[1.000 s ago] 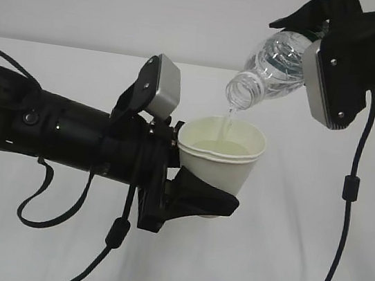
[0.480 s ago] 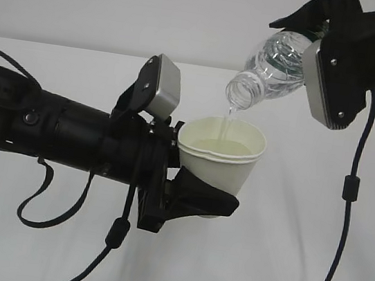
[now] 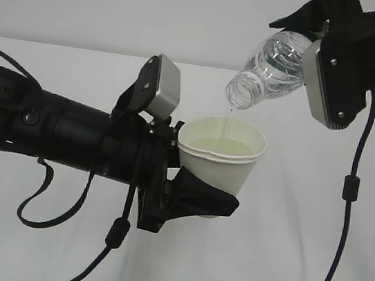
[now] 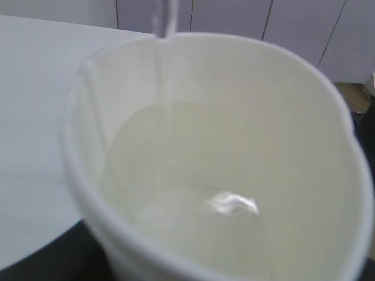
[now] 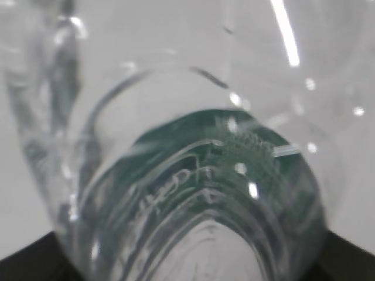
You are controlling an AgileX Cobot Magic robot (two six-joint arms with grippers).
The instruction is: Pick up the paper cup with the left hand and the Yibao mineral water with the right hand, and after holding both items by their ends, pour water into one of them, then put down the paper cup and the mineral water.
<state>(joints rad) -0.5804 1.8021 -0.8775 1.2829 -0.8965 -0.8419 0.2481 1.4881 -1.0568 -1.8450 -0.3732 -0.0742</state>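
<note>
The left end effector (image 3: 197, 196) is closed around the lower part of the paper cup (image 3: 220, 159), holding it upright above the bench (image 3: 282, 265). The right end effector (image 3: 309, 21) clamps the base end of the Yibao mineral water (image 3: 271, 67), tilted mouth-down just above the cup's rim. A thin stream falls into the cup, which the left wrist view shows partly filled. Both pickups look done and pouring is under way; righting the bottle and setting both items down remain.
</note>
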